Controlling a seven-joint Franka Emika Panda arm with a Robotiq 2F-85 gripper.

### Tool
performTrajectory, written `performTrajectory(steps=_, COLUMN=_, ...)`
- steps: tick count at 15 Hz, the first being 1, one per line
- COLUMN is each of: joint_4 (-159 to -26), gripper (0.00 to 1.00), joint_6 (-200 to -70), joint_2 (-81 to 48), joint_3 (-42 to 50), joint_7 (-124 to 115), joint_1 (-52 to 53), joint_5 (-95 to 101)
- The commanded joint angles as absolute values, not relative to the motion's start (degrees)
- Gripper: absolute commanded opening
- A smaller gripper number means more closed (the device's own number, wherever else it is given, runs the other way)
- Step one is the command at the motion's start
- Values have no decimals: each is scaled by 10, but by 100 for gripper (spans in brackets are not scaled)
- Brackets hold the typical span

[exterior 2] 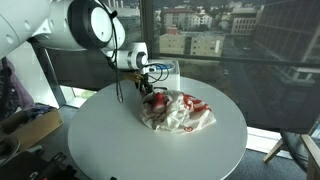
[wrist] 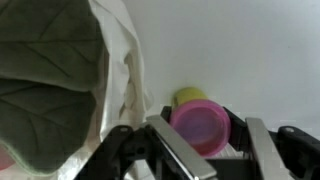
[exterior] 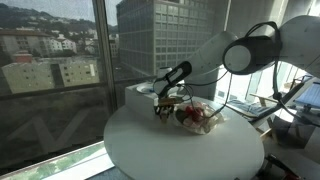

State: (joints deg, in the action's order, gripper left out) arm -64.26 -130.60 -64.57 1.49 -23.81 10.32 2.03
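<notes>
My gripper (wrist: 207, 140): about half closed, jaws either side of the pink cup; can't tell if I'm gripping it.
Pink cup (wrist: 200, 125): on white table (exterior 2: 100, 140), just beside crumpled plastic bag (exterior 2: 178, 112), yellow piece (wrist: 190, 96) right behind.
Writing: bag's red print too blurred to read.

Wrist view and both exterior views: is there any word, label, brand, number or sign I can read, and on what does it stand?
No readable text in any view.
White and red plastic bag: red print too blurred to read; soft green leaves in the wrist view, no letters on them.
Pink and yellow cup: plain on the side that shows.
Buildings outside the window: any signs are too small to read.
</notes>
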Motion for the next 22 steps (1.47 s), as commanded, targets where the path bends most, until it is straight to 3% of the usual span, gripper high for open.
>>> performTrajectory(steps=1, joint_4=-653, gripper=25, joint_6=-1251, joint_2=-616, joint_3=5, joint_7=-227, joint_1=98, joint_5=-5)
performTrajectory(steps=6, joint_4=-734, gripper=25, joint_6=-1184, joint_2=-505, joint_3=-14, joint_7=-223, joint_1=76, joint_5=-52)
performTrajectory(steps=11, joint_4=-825, gripper=25, joint_6=-1214, joint_2=-402, joint_3=28, joint_7=-258, joint_1=67, joint_5=-41)
performTrajectory(steps=22, joint_4=-917, gripper=25, joint_6=-1325, joint_2=-426, joint_3=86, joint_7=-299, joint_1=67, joint_5=-8)
